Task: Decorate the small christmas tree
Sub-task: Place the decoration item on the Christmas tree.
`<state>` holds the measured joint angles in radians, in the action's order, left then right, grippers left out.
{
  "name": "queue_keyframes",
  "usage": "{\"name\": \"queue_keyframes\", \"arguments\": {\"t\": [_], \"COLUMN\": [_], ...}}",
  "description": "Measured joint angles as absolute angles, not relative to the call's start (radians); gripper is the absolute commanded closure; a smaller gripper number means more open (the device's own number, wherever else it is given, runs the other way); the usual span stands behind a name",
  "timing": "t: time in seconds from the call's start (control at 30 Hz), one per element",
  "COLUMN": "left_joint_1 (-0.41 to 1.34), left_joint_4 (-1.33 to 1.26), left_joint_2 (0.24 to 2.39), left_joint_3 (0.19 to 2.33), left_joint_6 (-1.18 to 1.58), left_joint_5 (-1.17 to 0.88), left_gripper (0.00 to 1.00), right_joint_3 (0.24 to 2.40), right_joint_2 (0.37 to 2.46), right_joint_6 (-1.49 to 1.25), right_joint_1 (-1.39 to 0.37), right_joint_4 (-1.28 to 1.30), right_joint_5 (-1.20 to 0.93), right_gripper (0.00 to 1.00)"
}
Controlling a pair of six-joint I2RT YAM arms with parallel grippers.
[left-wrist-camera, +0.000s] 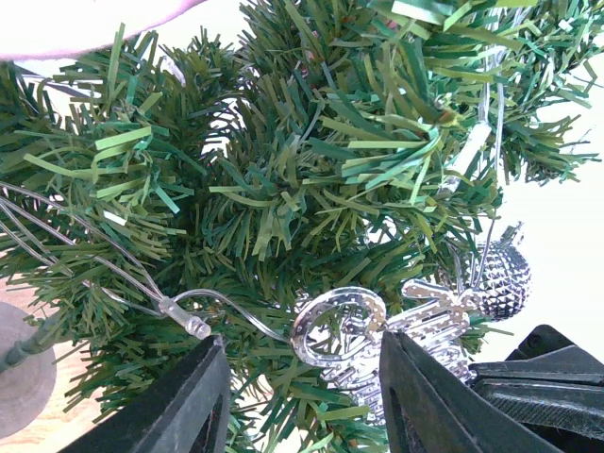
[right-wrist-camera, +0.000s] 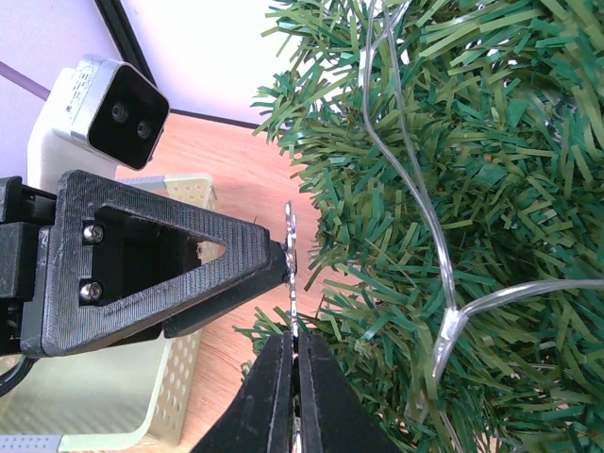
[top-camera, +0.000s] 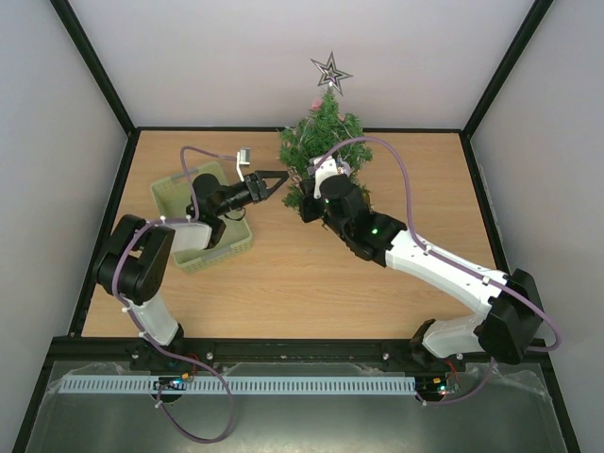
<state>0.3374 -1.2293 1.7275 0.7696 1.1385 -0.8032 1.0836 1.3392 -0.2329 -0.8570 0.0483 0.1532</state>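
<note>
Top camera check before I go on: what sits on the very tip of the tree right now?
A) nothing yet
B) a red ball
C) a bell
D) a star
D: in the top view a silver star stands upright on the tip of the small christmas tree.

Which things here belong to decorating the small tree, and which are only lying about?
For the job:
- small christmas tree
- star topper
- light string
- silver ball
- silver glitter ornament, pinched by the right gripper

Lying about:
- pale green basket, on the wooden table
</note>
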Motion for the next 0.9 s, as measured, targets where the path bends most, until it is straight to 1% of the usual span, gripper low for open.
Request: {"name": "queue_keyframes", "arguments": {"t": [0.37,0.57,0.7,0.83,0.9], "left_joint_1": [0.340,0.340,0.343,0.344,0.344], "left_joint_4": [-1.274,-1.297,-1.317,-1.326,-1.328], "left_joint_2": [1.762,1.786,1.795,1.805,1.808], "left_joint_3": [0.774,0.789,0.799,0.806,0.807], "left_joint_6": [1.179,1.202,1.223,1.237,1.239], "left_joint_5": [-0.804,-0.804,-0.806,-0.809,-0.809], "left_gripper": [0.55,0.60,0.68,0.81,0.85], "right_joint_3": [1.084,1.084,1.084,1.084,1.084], "right_joint_2": [1.345,1.352,1.355,1.355,1.355], "right_joint_6": [-0.245,-0.248,-0.249,-0.251,-0.251], "right_joint_1": [-0.850,-0.848,-0.844,-0.843,-0.843], "right_joint_4": [0.047,0.047,0.047,0.048,0.047], "right_joint_5": [0.134,0.131,0.130,0.130,0.130], "right_gripper": [0.98,0.98,0.98,0.98,0.98]}}
